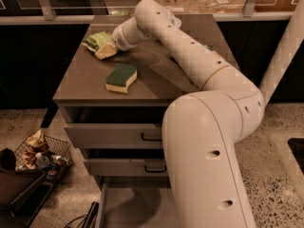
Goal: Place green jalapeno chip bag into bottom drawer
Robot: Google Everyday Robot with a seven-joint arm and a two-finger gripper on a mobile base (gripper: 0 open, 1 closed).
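The green jalapeno chip bag (96, 40) lies flat and crinkled at the far left of the grey cabinet top (85, 84). My gripper (106, 50) is at the bag's near right edge, touching or overlapping it, with my white arm reaching in from the right across the top. The bottom drawer (124, 207) is pulled open at the lower edge of the view and its grey floor shows. My arm hides the drawer's right part.
A green-topped yellow sponge (121, 77) lies near the front of the cabinet top. Two upper drawers (114, 136) with dark handles are shut. A wire basket of litter (40, 155) and a dark bin (19, 194) stand on the floor to the left.
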